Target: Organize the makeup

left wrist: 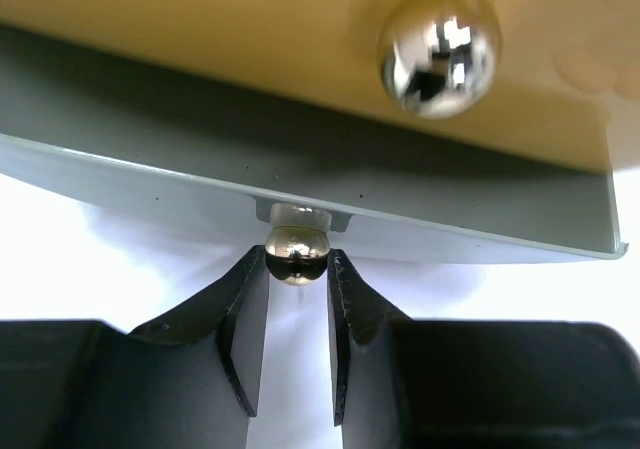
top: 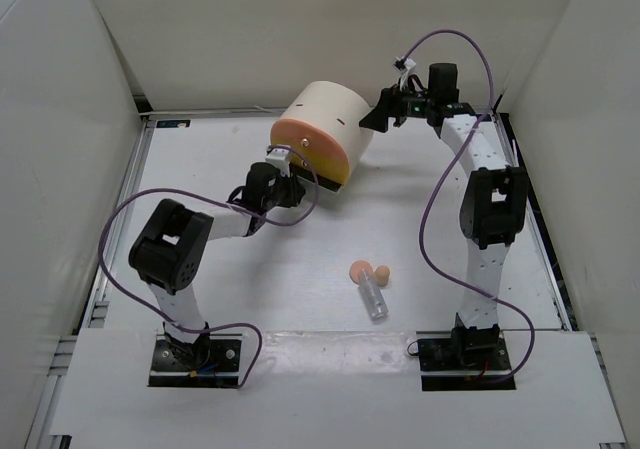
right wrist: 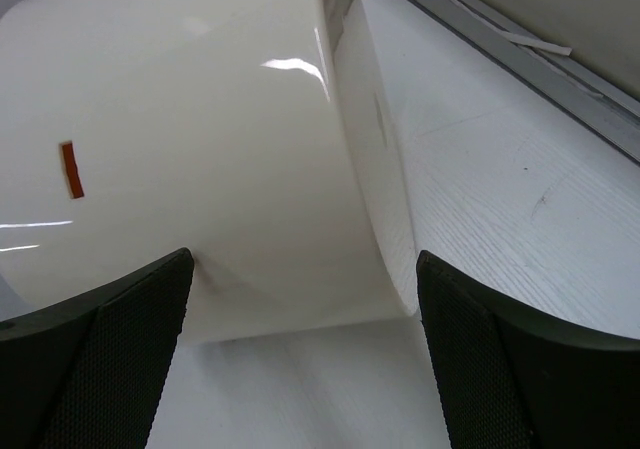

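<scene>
The left gripper (left wrist: pixel 297 269) pinches the silver knob (left wrist: pixel 296 247) of the bottom drawer (left wrist: pixel 420 209) on the round box (top: pixel 330 129), the right gripper (right wrist: pixel 302 259) sits wide apart behind it, and the peach sponges (top: pixel 370 271) and clear tube (top: pixel 374 297) lie close together, nearer the right arm, the tube pointing front to back.

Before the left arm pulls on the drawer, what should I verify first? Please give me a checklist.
1. Grip: left gripper shut on lower knob, fingers touching both its sides: ok.
2. The upper knob is free of the fingers: ok.
3. Bracing: right gripper is open at the back of the box; contact: cannot tell.
4. The box's orange front faces the left arm: ok.
5. The sponges and tube lie clear of both arms: ok.
6. Room inside the drawer: cannot tell.
</scene>
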Controlling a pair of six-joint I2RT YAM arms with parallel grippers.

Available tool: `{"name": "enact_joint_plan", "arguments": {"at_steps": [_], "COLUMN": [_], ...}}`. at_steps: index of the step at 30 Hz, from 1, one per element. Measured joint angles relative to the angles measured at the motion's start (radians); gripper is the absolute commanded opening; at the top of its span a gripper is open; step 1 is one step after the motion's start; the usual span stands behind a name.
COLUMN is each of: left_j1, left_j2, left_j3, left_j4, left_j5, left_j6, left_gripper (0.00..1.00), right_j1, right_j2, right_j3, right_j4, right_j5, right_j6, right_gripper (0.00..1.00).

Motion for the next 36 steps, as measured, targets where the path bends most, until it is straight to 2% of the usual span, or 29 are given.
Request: {"name": "enact_joint_plan", "arguments": {"at_steps": [4, 9, 13, 18, 23, 29, 36], "left_j1": [0.000, -0.010, -0.024, -0.029, -0.029, -0.029, -0.024], "left_j2": [-0.084, -0.207, -0.277, -0.333, -0.328, -0.262, -0.254], "left_j3": [-0.075, -0.154, -0.187, -0.248, -0.239, -0.156, -0.150], "left_j4": [-0.039, -0.135, -0.209, -0.216, -0.213, -0.220, -0.214], "left_j5": [-0.019, -0.056, -0.102, -0.121, -0.127, -0.143, -0.175], "left_j6": [-0.003, -0.016, -0.027, -0.041, -0.021, -0.003, 0.004], "left_gripper": [0.10, 0.18, 0.17, 0.13, 0.10, 0.10, 0.09], "right_j1": [-0.005, -0.006, -0.006, -0.005, 0.026, 0.209, 0.444], "right_j2": [-0.005, -0.015, -0.038, -0.092, -0.142, -0.208, -0.352], "right_j3": [-0.015, -0.035, -0.049, -0.088, -0.089, -0.092, -0.177], "right_j4": [0.000, -0.001, -0.002, -0.007, -0.088, -0.237, -0.264], "right_j5": [0.008, 0.022, 0.035, 0.049, 0.109, 0.343, 0.588], "right_j6": [-0.001, -0.003, -0.003, -0.018, -0.116, -0.301, -0.425], "right_gripper": [0.93, 0.93, 0.93, 0.93, 0.93, 0.94, 0.96]}}
